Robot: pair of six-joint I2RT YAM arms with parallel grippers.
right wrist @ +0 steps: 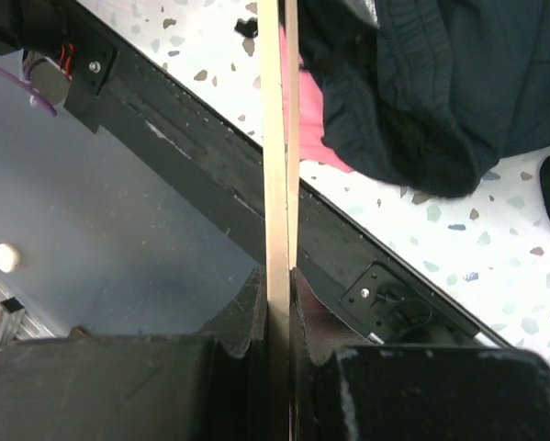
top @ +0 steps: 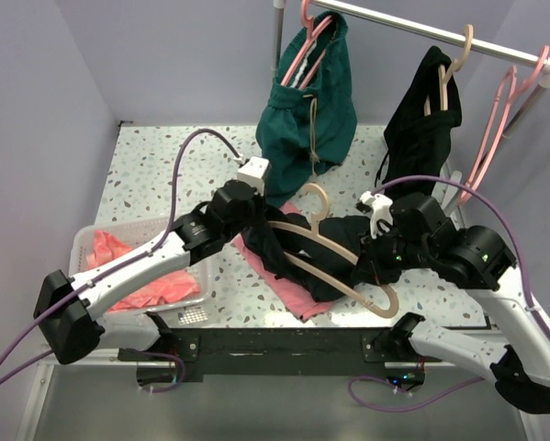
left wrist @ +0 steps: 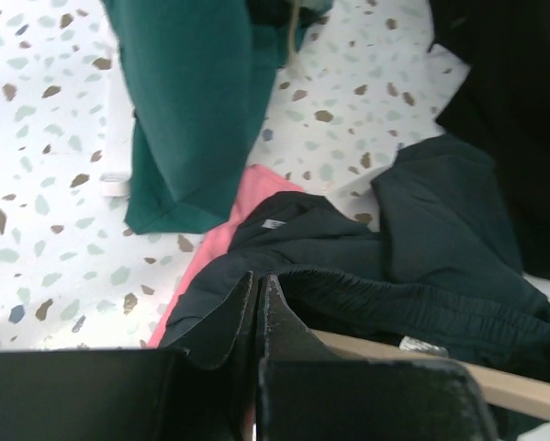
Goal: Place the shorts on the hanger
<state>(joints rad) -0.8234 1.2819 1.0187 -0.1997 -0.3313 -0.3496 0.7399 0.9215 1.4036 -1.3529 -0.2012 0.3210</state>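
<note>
Down front, the right gripper [right wrist: 276,276] has its jaws clamped on the thin bar of the beige hanger [right wrist: 275,138]. Mid-table, that hanger lies over the dark shorts [top: 288,248], crumpled on a pink cloth [left wrist: 221,237]. The left gripper [left wrist: 256,285] is pressed together at the shorts' edge. Fabric caught? Can't tell. Behind, a teal garment [top: 311,110] hangs from the rail [top: 412,26].

The white tag [left wrist: 273,223] on the shorts [left wrist: 440,239] is unreadable.
</note>
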